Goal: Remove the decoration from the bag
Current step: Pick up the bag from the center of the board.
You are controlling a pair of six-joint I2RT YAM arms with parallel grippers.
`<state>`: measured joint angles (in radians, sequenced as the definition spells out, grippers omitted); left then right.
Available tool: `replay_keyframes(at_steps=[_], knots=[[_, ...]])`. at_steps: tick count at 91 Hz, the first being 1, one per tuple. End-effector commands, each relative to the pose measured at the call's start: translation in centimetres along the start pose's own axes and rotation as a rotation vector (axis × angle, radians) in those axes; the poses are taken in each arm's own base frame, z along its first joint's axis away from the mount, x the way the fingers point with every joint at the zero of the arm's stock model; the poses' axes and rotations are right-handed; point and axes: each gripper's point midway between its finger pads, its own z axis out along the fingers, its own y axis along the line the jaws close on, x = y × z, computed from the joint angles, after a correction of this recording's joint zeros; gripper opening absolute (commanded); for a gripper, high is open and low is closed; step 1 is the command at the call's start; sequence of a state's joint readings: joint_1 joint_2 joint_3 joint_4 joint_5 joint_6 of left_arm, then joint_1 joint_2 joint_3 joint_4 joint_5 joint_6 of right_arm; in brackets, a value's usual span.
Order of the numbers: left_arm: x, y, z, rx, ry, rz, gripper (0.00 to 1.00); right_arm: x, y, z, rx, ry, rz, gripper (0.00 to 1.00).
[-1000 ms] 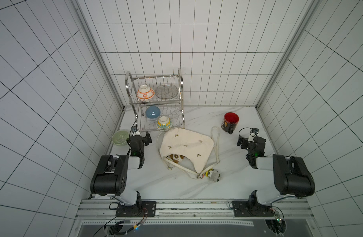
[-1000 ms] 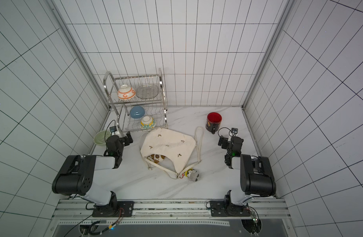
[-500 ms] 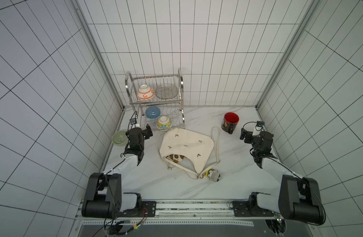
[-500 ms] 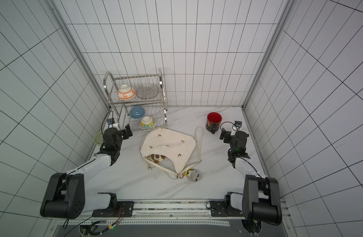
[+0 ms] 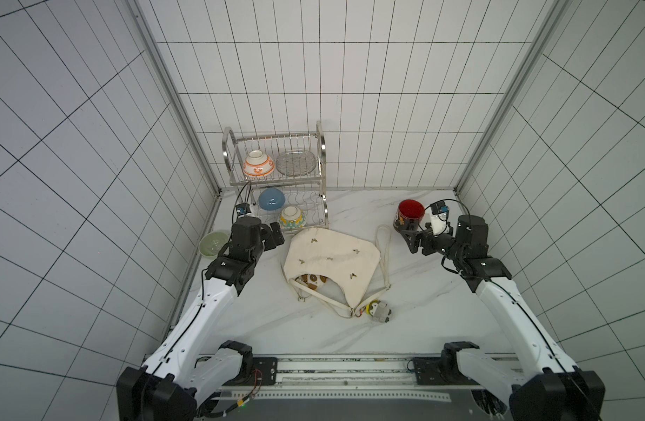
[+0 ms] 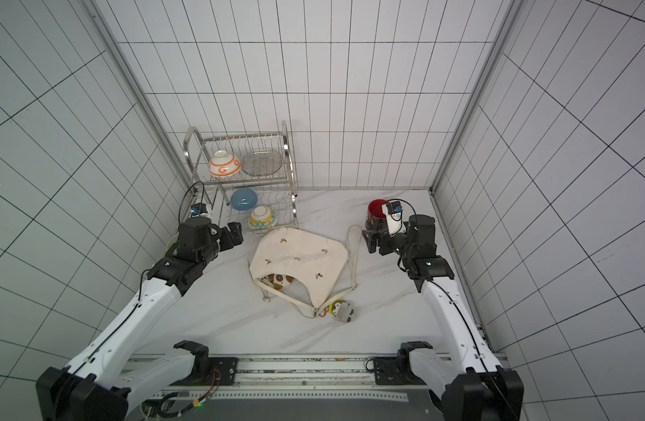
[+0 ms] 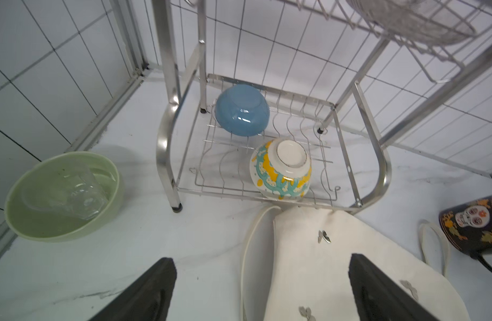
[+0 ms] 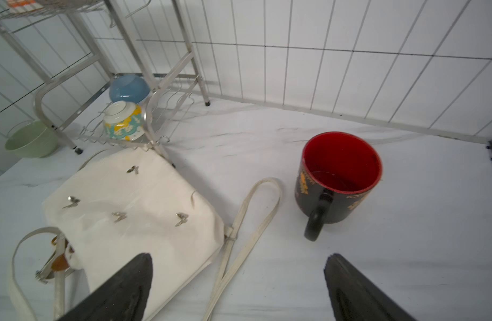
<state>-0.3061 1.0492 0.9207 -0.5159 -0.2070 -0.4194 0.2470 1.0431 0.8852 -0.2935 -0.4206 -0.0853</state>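
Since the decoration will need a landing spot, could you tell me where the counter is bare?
Bare: the wide strip between bag and front rail, and the back between rack and mug. Crowded: the rack and green bowl corner.

bright, even, cool white light falls from overhead in every view, leaving no hard shadows. ahead of the left gripper (image 7: pixel 261 259) the steel rack (image 7: pixel 167 133) carries streaks of glare and the blue bowl (image 7: pixel 242 109) a small bright spot; soft thin shadows lie at the rack's feet. ahead of the right gripper (image 8: pixel 239 255) the bag (image 8: pixel 133 211) looks slightly smeared. each gripper's fingers (image 8: pixel 122 289) sit dark and soft close to the lens. in both top views the tiled walls (image 5: pixel 76 145) bow toward the edges and the corners dim.
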Motion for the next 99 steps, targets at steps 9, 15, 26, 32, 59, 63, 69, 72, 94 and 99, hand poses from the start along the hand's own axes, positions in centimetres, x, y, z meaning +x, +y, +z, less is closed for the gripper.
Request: replay_keyframes(at_steps=[9, 15, 26, 32, 59, 63, 69, 72, 94, 99], knots=[[4.5, -4.3, -1.6, 0.102, 0.121, 0.213, 0.98, 5.9, 5.4, -0.1, -0.094, 0.265, -0.063, 0.99], [5.4, -5.9, -2.0, 0.164, 0.120, 0.295, 0.98, 7.0, 6.8, -0.2, -0.109, 0.304, -0.094, 0.99], [6.7, -7.4, -2.3, 0.259, 0.144, 0.369, 0.98, 9.5, 9.6, -0.2, -0.162, 0.377, -0.190, 0.99], [7.2, -7.4, -2.2, 0.269, 0.155, 0.394, 0.99, 11.2, 10.5, -0.3, -0.179, 0.426, -0.267, 0.99], [6.8, -6.2, -1.2, 0.249, 0.162, 0.455, 0.99, 15.5, 15.0, 0.4, -0.373, 0.433, -0.650, 0.99], [6.4, -5.9, -0.9, 0.248, 0.165, 0.441, 0.99, 16.0, 15.7, 0.7, -0.405, 0.436, -0.677, 0.97], [6.0, -5.5, -0.6, 0.255, 0.173, 0.425, 0.99, 17.0, 16.6, 1.1, -0.439, 0.445, -0.734, 0.97], [5.8, -5.3, -0.5, 0.257, 0.176, 0.426, 0.99, 17.6, 16.9, 1.5, -0.450, 0.450, -0.764, 0.96], [5.2, -4.5, 0.2, 0.246, 0.189, 0.458, 0.98, 19.8, 17.3, 4.4, -0.472, 0.511, -0.934, 0.90], [5.4, -4.4, 0.4, 0.244, 0.198, 0.451, 0.98, 20.0, 16.9, 5.3, -0.436, 0.515, -0.990, 0.89]])
